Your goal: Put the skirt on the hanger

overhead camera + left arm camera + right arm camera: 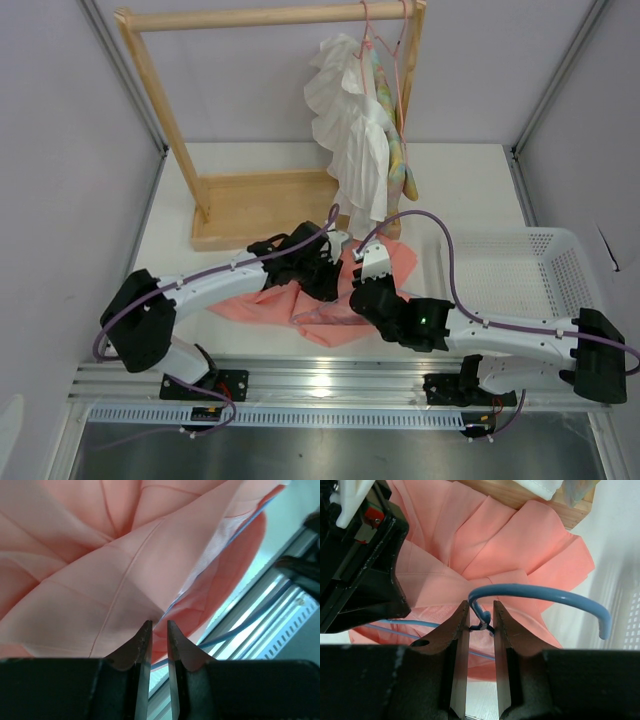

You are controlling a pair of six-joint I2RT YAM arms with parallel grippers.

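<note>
**Position of work.** The salmon-pink pleated skirt point(265, 305) lies spread at the middle of the white table point(470, 190). Its near hem is close to the table's near edge, just short of the aluminium rail point(330, 375). The thin light-blue wire hanger point(545, 594) lies with it. The hook arches over the fabric towards the right edge, and a straight run of the wire passes along and under the skirt's folds.

**End effectors.**
- The right gripper point(481, 607) has its jaws drawn narrow and clamped on the twisted neck of the hanger, just below the hook.
- The left gripper point(159, 625) shows only a slim gap between its jaws. Its tips are at a fold of the skirt, and I cannot tell whether any cloth is pinched.
- The two grippers stand just beside each other over the skirt.

**Room and obstructions.**
- Bare tabletop shows at the far right corner and along the left edge.
- A white perforated plastic basket point(520, 270) occupies the near right side.
- A wooden garment rack point(260, 205) stands along the far edge, its base near the skirt's far hem.
- From the rack's rail, on pink-red wire hangers point(385, 40), hang a white ruffled garment point(350, 130) and a pastel multicoloured garment point(395, 150), directly beyond the grippers.
</note>
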